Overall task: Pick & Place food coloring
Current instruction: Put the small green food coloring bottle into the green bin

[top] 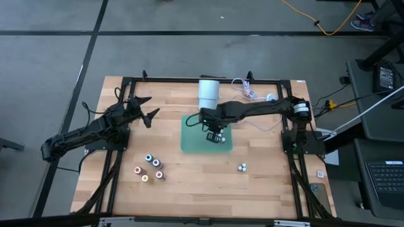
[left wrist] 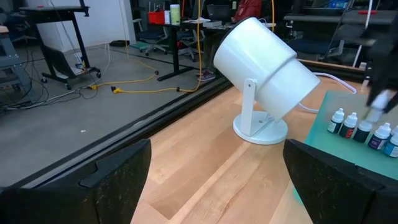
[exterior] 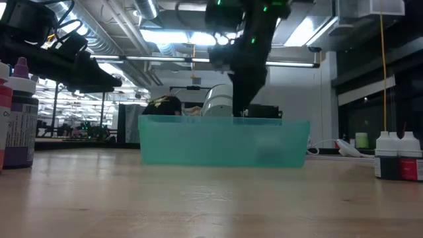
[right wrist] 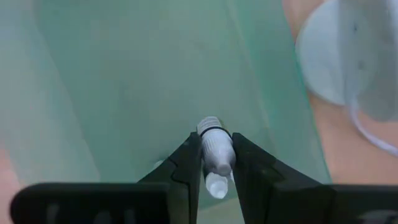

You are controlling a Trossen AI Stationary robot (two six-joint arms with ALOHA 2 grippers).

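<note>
On the left side of the light wooden surface [top: 189, 189], the left end effector [top: 146, 108] hangs in the air with its two dark fingers spread wide apart and nothing between them. It is well away from the bottles. Nearer the front edge stands a small group of tiny food coloring bottles [top: 150, 168] with blue, red, orange and yellow tops, all upright and close together. In the middle sits a see-through green plastic tray [top: 189, 142] with low walls. Just behind the tray stands a big white cylinder on a round white foot [top: 209, 92], tilted on its stand. The right arm reaches in from the right side, and the right end effector [right wrist: 214, 163] is over the tray with its fingers pressed on a tiny white-topped bottle [right wrist: 214, 152], which it holds above the tray floor. More small bottles [left wrist: 360, 129] stand inside the tray right by it. Farther right, on the bare wood, three more tiny white-topped bottles [top: 242, 167] stand close together, well apart from the tray.
</note>
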